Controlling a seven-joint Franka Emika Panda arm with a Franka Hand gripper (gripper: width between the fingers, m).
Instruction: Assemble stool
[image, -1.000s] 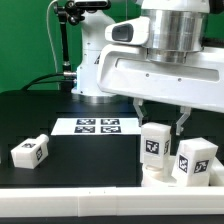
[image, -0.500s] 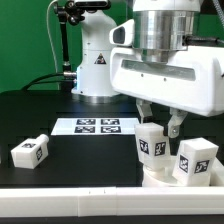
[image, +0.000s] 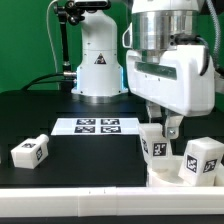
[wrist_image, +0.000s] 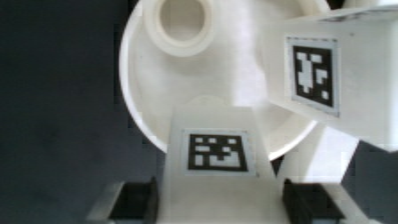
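Item: stool, part-built. White round ring-like plastic seat (image: 170, 182) lies flat on the black bench (image: 90, 162). The claw (image: 161, 128) pinches the upper end of the held leg (image: 153, 146), a small blocky white plastic piece with a black-and-white square tag. The wrist view shows a dark finger (wrist_image: 134, 200) against each flank of it. The held leg stands on the seat with its long axis leaning, aslant to the seat's flat face, and its tag faces the exterior camera. The second leg (image: 203, 160), of like make, also rises from the seat, just beside the held one. The third leg (image: 30, 151) lies on its side, well apart from the seat toward the exterior view's left. An open round socket (wrist_image: 178, 30) in the seat is unfilled. Step in hand, as judged: fixing the held leg into the seat. To do it well, bring the leg's axis square to the seat, bear down lightly while turning, stay clear of the second leg, and watch that the unclamped seat does not spin.
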